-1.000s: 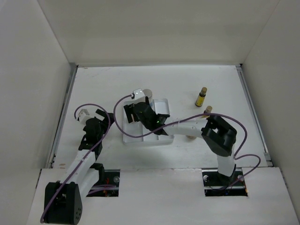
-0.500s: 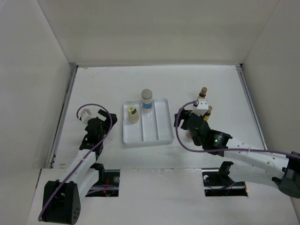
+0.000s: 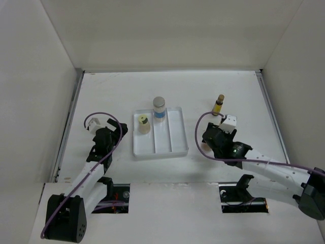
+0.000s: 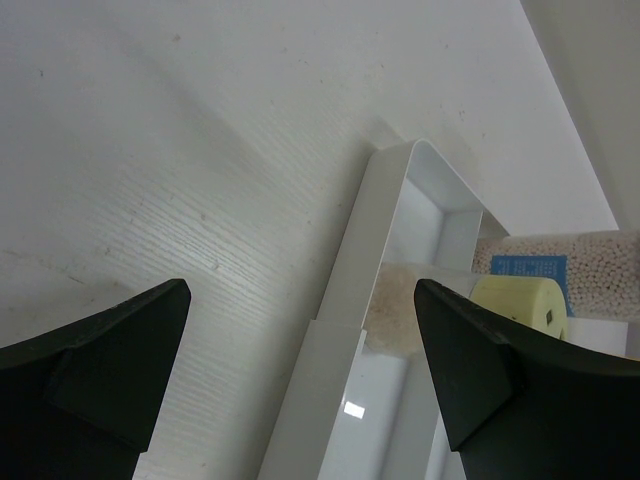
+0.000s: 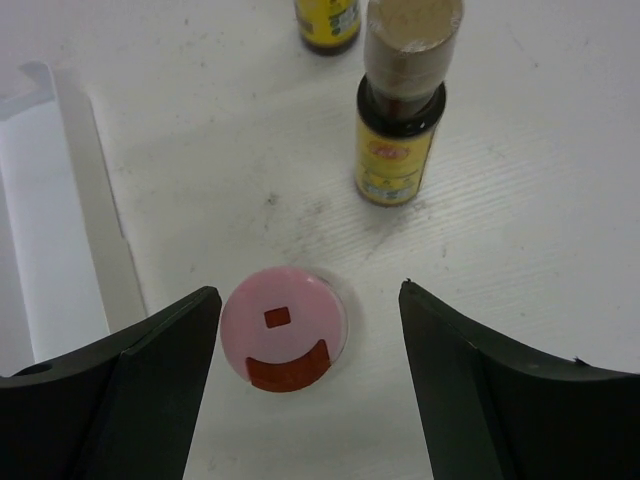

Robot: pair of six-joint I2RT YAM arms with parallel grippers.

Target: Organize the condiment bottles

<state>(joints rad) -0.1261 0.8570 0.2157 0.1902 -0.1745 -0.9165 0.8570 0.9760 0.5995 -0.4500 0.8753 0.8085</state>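
The grey-lidded jar with blue label (image 3: 159,108) and the yellow-green-capped bottle (image 3: 143,123) stand in the back of the white tray (image 3: 175,147). My left gripper (image 3: 115,131) is open and empty, just left of the tray; its wrist view (image 4: 300,290) shows the tray rim (image 4: 375,220), the yellow-green cap (image 4: 520,300) and the jar (image 4: 560,262). My right gripper (image 5: 307,297) is open above the pink-capped bottle (image 5: 285,328), with the cap between the fingers. One amber bottle (image 5: 400,110) stands just beyond it, another (image 5: 328,20) further back, also in the top view (image 3: 219,105).
The tray's right edge (image 5: 60,200) lies close to the left of the pink-capped bottle. White walls enclose the table on three sides. In the top view my right wrist (image 3: 218,134) partly hides the pink-capped bottle and hides the nearer amber bottle.
My right arm has swung from over the tray to the right and settled over the pink-capped bottle. The left arm has not moved.
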